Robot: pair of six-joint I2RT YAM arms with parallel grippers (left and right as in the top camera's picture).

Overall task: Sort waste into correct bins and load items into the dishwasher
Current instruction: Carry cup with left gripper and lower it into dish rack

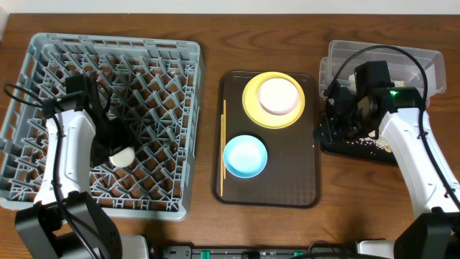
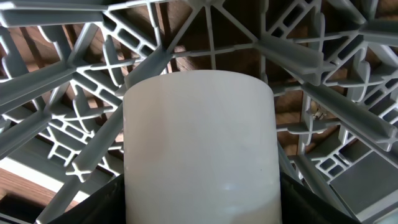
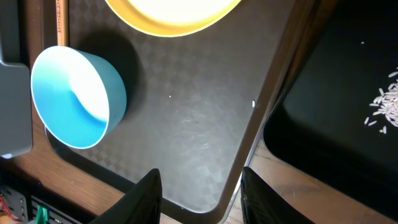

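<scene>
The grey dishwasher rack (image 1: pixel 165 57) fills the left of the table. Low inside it my left gripper (image 1: pixel 109 142) is shut on a small white cup (image 1: pixel 121 156); in the left wrist view the cup (image 2: pixel 199 143) fills the space between both dark fingers (image 2: pixel 93 205). My right gripper (image 1: pixel 325 132) hangs open and empty by the right edge of the brown tray (image 3: pixel 205 124). The yellow plate (image 1: pixel 251 108) carries a white bowl (image 1: pixel 278 95). A light blue bowl (image 1: pixel 245 156) and chopsticks (image 1: pixel 223 147) also lie on that tray. Rice crumbs (image 3: pixel 387 106) lie in the black bin (image 3: pixel 323 143).
A clear plastic tub (image 1: pixel 424 61) stands at the back right, behind the black bin (image 1: pixel 352 146). The right arm partly covers both. Bare wooden tabletop (image 1: pixel 345 194) shows in front of the tray and the black bin.
</scene>
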